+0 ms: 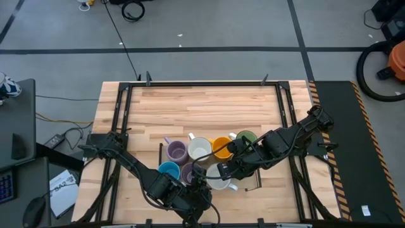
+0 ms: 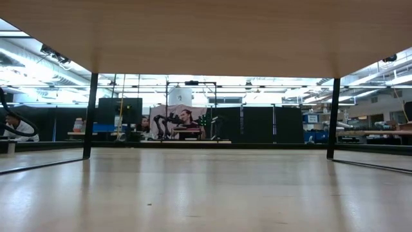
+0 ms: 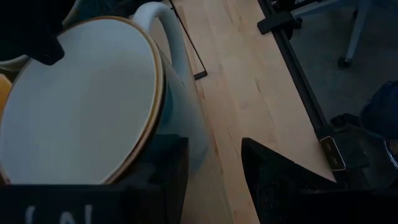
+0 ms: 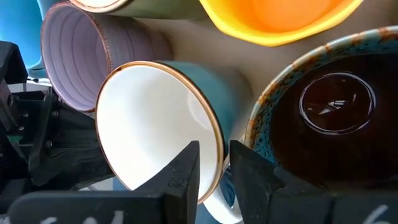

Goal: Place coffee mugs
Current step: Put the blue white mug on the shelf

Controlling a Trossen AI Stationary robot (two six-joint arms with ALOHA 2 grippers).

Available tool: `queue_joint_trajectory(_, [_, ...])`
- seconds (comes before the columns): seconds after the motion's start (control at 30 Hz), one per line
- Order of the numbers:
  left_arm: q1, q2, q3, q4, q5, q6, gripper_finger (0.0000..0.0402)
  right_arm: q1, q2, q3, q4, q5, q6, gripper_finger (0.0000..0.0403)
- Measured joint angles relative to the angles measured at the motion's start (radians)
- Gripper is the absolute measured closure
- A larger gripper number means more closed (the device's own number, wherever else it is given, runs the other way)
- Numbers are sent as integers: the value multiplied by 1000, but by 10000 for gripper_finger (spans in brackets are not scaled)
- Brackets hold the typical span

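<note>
I am looking down on the pale wooden table (image 1: 202,104). The round handled coffee mugs are sitting packed close together, toward 6 o'clock from the table's middle.

In the back row, a lavender-purple ceramic mug (image 1: 176,151) is sitting at the 9 o'clock end. A white ceramic mug (image 1: 200,149) is next to it, then an orange ceramic mug (image 1: 221,147). A green ceramic mug (image 1: 246,137) is sitting at the 3 o'clock end.

In the front row are a light blue ceramic mug (image 1: 168,169) and a second lavender-purple mug (image 1: 188,172). At 3 o'clock from those 2 is a teal mug with a white inside and a brown rim (image 1: 218,176).

The right gripper (image 1: 225,170) is reaching in from 3 o'clock. Its 2 fingers (image 4: 180,177) are standing on either side of the teal mug's rim. I cannot tell if they are pinching it or letting go. The green mug, dark brown and glossy inside with a speckled blue rim (image 4: 336,112), is sitting just beside it.

The left gripper (image 1: 197,190) is waiting at 6 o'clock from the mugs. Its fingers (image 3: 277,177) are spread apart and holding nothing, with 1 finger right beside the teal mug.
</note>
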Motion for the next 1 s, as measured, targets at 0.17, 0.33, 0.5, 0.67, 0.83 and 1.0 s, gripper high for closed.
queue_joint_trajectory(0.17, [0,0,0,0,0,0,246,0,0,0,-2,0,0,311])
queue_joint_trajectory(0.33, [0,0,0,0,1,0,246,0,0,0,15,2,-2,311])
queue_joint_trajectory(0.5, [-1,0,0,-1,5,0,246,-1,0,0,47,4,-55,311])
queue_joint_trajectory(0.67, [-1,0,0,-1,4,-1,246,-1,0,0,47,4,-75,311])
queue_joint_trajectory(0.83, [0,0,0,-1,-12,-1,246,0,0,-1,32,26,-79,312])
queue_joint_trajectory(1.0, [1,0,0,0,-17,-1,246,0,0,-1,31,63,-79,312])
